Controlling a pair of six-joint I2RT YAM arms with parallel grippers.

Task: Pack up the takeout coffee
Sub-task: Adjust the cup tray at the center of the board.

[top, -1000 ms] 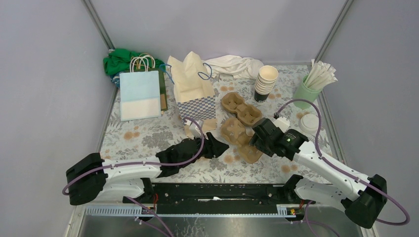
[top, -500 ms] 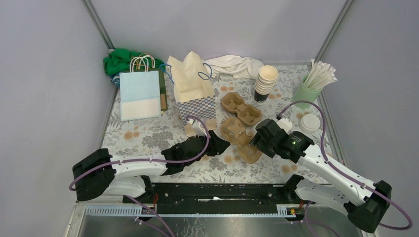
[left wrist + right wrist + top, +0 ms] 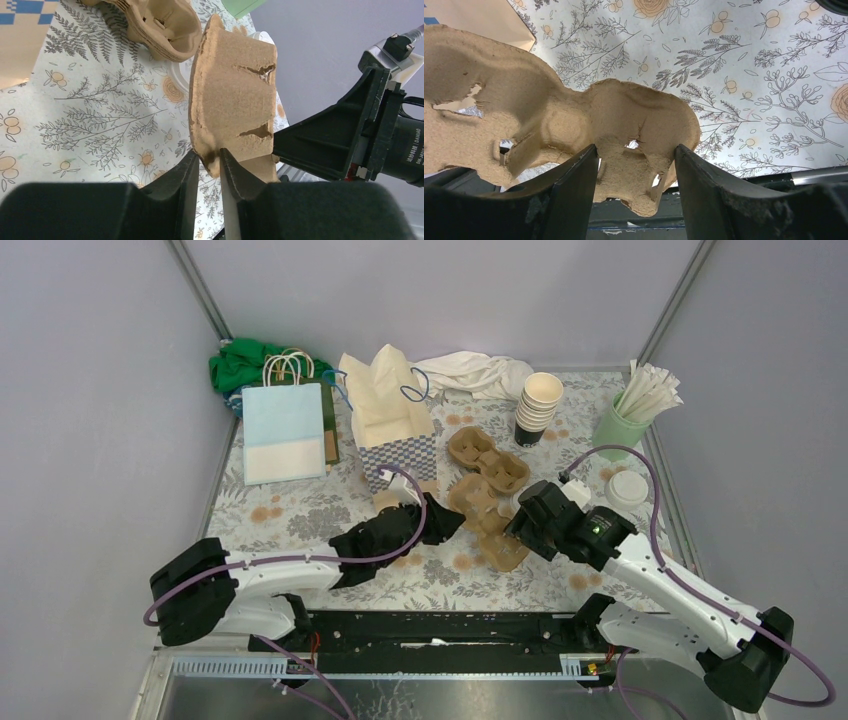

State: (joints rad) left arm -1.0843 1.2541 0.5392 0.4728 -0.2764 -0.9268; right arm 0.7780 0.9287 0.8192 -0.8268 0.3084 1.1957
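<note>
**Now both hands on one carrier**

My left gripper (image 3: pixel 209 157) pinches the thin rim of the carrier (image 3: pixel 232 95), a finger on each side, and the tray stands on edge before it. My right gripper (image 3: pixel 636 150) clamps the other end, its fingers set wide on either side of one cup cell. The carrier is held between the two, over the table (image 3: pixel 300 510). The cups (image 3: pixel 538 405) stand stacked at the back, well apart from both hands. A white lid (image 3: pixel 626 490) lies near my right arm.
</note>
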